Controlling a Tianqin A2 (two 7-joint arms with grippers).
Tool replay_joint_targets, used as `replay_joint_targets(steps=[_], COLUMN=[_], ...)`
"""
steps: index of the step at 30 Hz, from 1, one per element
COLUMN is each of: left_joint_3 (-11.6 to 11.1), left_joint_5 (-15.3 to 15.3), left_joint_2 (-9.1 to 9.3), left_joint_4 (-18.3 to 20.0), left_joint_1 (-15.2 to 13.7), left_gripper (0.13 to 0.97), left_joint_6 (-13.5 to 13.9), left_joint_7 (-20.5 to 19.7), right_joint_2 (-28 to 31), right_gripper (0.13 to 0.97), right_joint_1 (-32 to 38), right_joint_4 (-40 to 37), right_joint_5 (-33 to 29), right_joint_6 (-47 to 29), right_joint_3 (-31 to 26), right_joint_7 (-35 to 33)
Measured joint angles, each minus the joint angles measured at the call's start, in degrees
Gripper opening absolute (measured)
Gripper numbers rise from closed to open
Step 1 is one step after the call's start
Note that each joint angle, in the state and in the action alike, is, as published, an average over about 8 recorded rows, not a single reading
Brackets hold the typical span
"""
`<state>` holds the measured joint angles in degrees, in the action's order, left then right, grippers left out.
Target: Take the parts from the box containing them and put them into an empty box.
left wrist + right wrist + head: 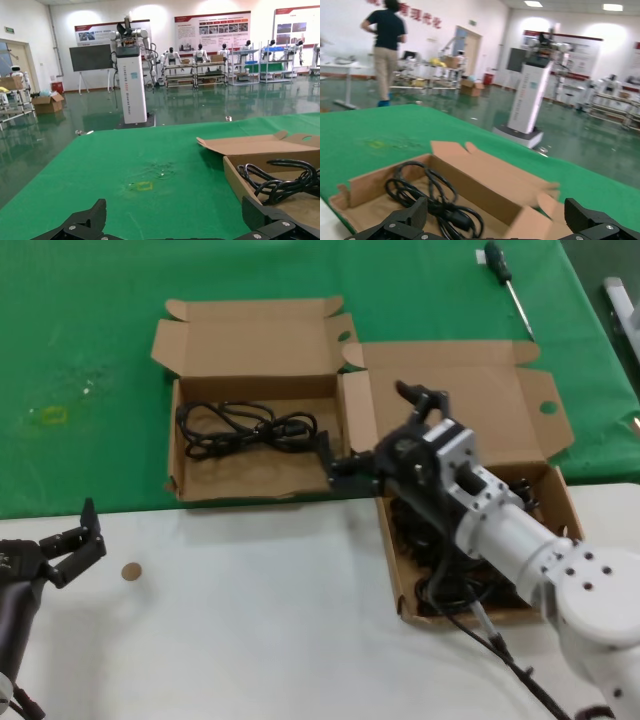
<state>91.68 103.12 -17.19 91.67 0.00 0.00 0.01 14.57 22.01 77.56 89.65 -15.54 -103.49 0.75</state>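
Two open cardboard boxes stand side by side, the left on the green cloth, the right mostly on the white table. The left one, the short-lidded box [190,485], holds one coiled black cable [245,428]. On the right, the tall-lidded box [470,390] holds more black cables [415,540], mostly hidden under my right arm. My right gripper [365,420] hovers open and empty over the seam between the boxes. From its wrist I see the left box [485,182] and its cable [420,192] just past the right gripper [496,212]. My left gripper [75,540] hovers open at the near left; its wrist view shows the left gripper [176,215], the box [240,180] and the cable [280,180].
A screwdriver [505,275] lies on the green cloth at the far right. A small brown disc [131,571] sits on the white table near my left gripper. A faint yellow mark [52,416] shows on the cloth at the left.
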Motion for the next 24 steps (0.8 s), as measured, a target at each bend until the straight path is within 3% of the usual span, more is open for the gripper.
replay_joint_targets(steps=[9,24], left_joint_3=[0.00,0.00], left_joint_5=[0.01,0.01], left_joint_2=[0.00,0.00], left_joint_4=[0.00,0.00], left_joint_1=[0.00,0.00], left_gripper=[0.962,0.966], left_joint_6=[0.00,0.00], left_joint_7=[0.01,-0.01], right_joint_2=[0.96,2.31], right_gripper=[0.966,0.966], right_joint_1=[-8.04,-19.39], right_joint_4=[5.17,12.44], right_joint_5=[4.94,11.87], right_joint_6=[5.70,13.70], right_joint_3=[4.33,10.41], right_joint_7=[-0.28,-0.66])
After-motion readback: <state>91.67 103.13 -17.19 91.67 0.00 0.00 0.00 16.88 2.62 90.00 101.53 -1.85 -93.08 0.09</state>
